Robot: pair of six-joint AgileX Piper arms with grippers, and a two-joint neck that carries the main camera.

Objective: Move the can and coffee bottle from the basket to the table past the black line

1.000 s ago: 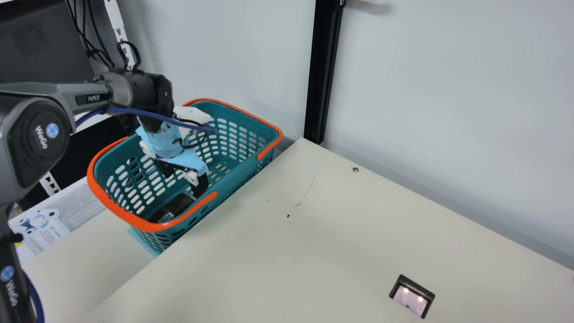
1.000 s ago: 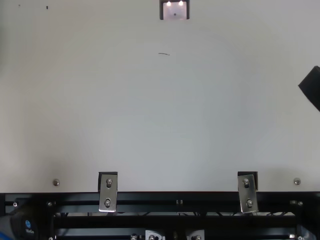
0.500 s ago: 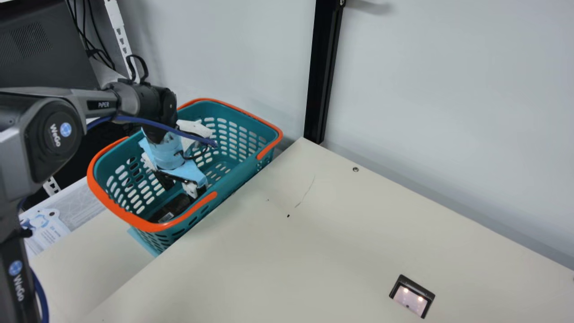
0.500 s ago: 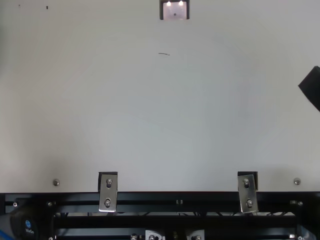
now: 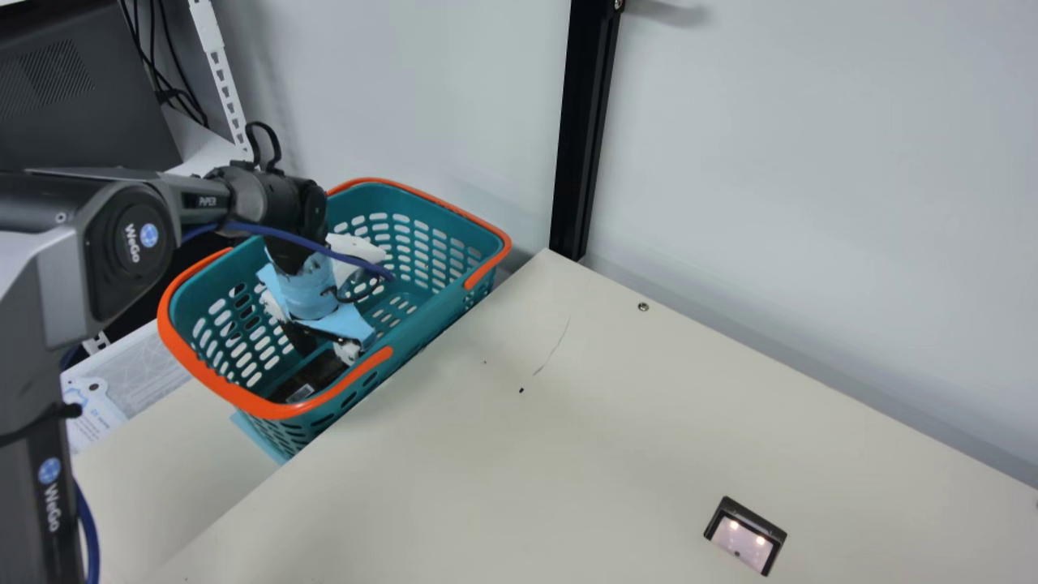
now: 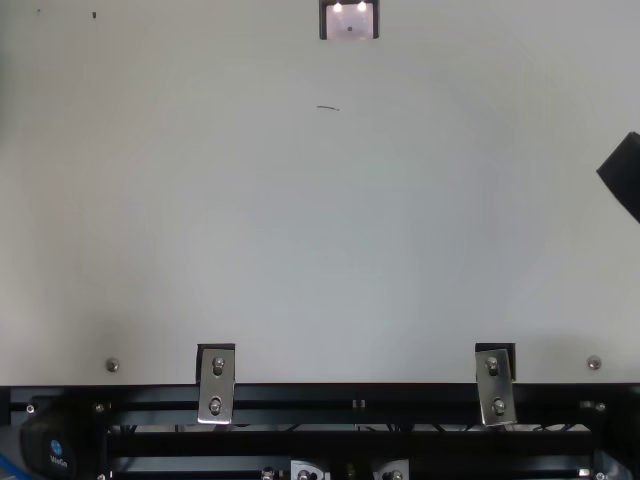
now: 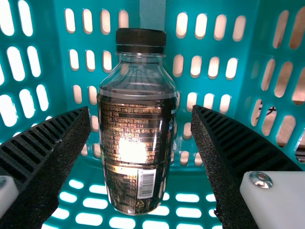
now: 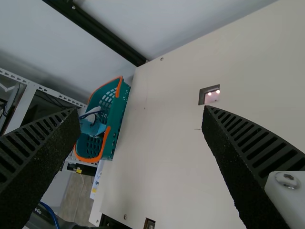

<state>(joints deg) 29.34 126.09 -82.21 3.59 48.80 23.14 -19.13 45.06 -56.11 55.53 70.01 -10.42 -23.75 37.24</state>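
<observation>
Coffee bottle (image 5: 318,375) partly hidden behind basket rim (image 5: 276,409) in main view.

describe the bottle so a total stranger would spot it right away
At the main view's left, beside the cream table, is an orange-rimmed teal basket. Inside, between the left tool's parted fingers, is the coffee bottle. Its black cap, clear shoulders and dark barcoded label set it apart from the teal slotted walls.

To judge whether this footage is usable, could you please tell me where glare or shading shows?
Left wrist view: a white glare patch on the bottle, bright slots in the basket; main view: two light spots on the framed panel, soft shading low on the wall.
</observation>
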